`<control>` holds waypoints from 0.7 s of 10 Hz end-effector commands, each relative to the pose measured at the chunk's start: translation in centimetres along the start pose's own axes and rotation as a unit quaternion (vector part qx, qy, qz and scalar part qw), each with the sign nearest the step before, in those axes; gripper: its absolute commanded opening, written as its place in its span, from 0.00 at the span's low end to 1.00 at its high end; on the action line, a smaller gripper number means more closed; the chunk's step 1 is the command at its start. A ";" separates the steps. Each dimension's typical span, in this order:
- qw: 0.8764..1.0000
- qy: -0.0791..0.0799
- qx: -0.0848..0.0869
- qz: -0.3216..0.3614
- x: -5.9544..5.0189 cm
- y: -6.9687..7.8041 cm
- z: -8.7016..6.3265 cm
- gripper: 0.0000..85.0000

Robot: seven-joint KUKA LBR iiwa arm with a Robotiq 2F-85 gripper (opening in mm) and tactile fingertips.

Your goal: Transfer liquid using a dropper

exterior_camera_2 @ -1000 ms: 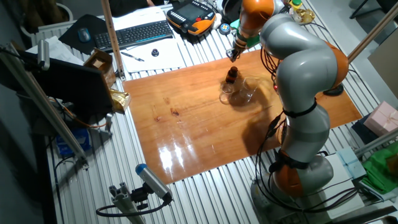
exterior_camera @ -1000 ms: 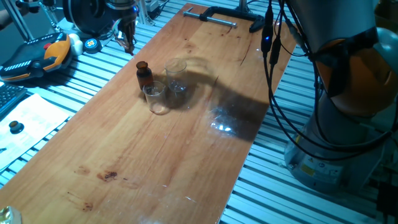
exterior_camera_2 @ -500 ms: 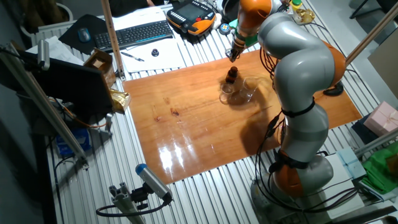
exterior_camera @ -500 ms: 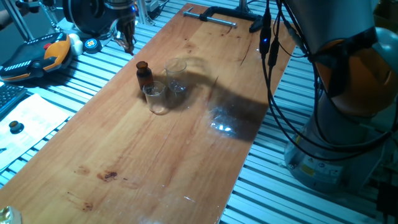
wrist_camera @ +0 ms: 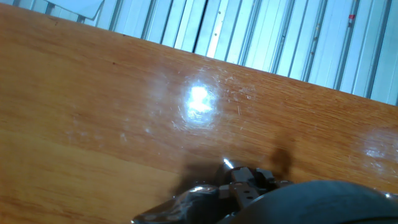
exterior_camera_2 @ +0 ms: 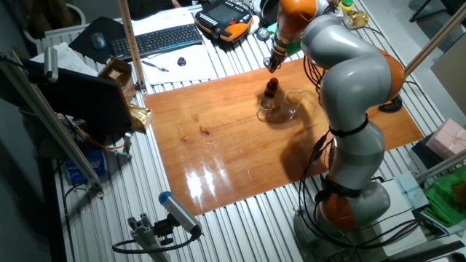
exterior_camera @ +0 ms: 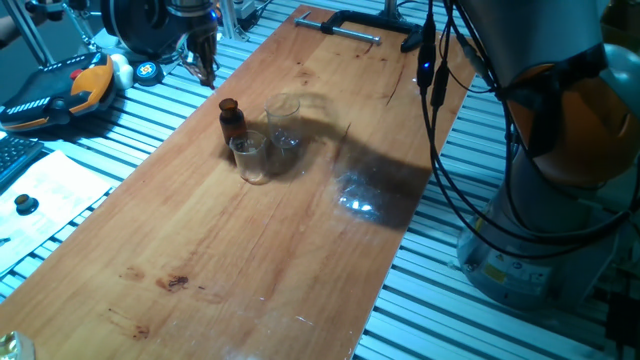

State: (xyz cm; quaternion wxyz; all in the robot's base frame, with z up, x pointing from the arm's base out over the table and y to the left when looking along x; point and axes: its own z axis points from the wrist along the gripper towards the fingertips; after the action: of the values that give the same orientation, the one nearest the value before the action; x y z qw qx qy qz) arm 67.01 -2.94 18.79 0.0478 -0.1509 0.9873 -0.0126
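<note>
My pincer (exterior_camera: 205, 68) has hardly shifted since a moment ago; it hangs over the far edge of the wooden board (exterior_camera: 250, 230), near the corner. Its fingers are closed, but I cannot tell whether the dropper sits between them. Near it stand the amber bottle (exterior_camera: 231, 119) and two clear glass cups (exterior_camera: 250, 157), grouped close together. Beyond the board lies an orange handheld controller (exterior_camera: 60, 90).

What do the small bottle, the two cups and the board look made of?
Bottle: brown, likely amber glass with a dark cap. Cups: clear, see-through, glass or plastic. Board: varnished wood, with grain and lamp glare.
</note>
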 end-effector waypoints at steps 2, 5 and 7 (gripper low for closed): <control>1.000 -0.001 0.001 -0.001 0.0 0.1 0.1 0.01; 1.000 -0.004 0.001 -0.002 0.3 0.1 0.5 0.01; 1.000 -0.008 -0.001 -0.003 0.5 0.1 1.0 0.01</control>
State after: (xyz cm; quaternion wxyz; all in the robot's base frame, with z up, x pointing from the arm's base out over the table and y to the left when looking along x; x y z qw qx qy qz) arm 66.56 -3.05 17.70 0.0559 -0.1536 0.9865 -0.0108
